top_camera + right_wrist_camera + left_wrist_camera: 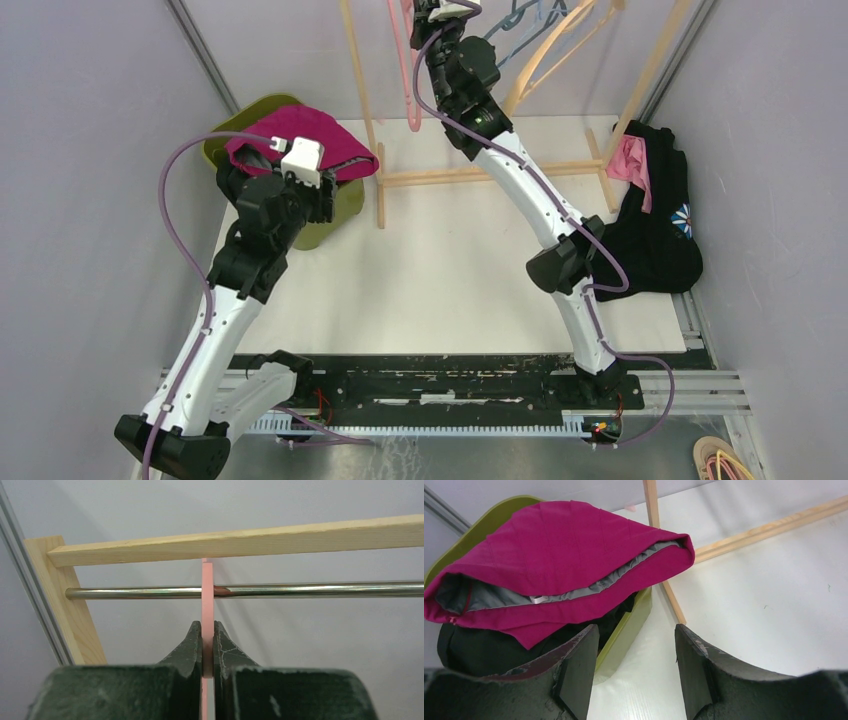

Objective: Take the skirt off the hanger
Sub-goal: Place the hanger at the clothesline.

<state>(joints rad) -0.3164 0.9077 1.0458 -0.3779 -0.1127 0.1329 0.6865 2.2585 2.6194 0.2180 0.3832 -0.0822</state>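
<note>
A white tabletop [450, 270] sits boxed in by plain grey walls [90, 200], with a wooden rack [480, 177] standing at its far edge. A heap of black clothes [655, 240] lies at the right edge of the tabletop. At the far left corner stands a green bin [624, 630]. The magenta skirt [554, 545] lies draped over the bin's top, folded so that its grey lining shows along the open edge, and it rests on a dark garment [479, 647] inside the bin. The left tool [635, 645] hangs just near of the skirt and bin. Its jaws are spread fairly wide with nothing between them, and it does not touch the cloth. Far across the tabletop, up at the rack, the right tool [207, 625] is clamped narrow on the pink hanger [207, 595]. The hanger is hooked over the metal rail [325, 588] under the rack's top bar, well apart from the skirt
</note>
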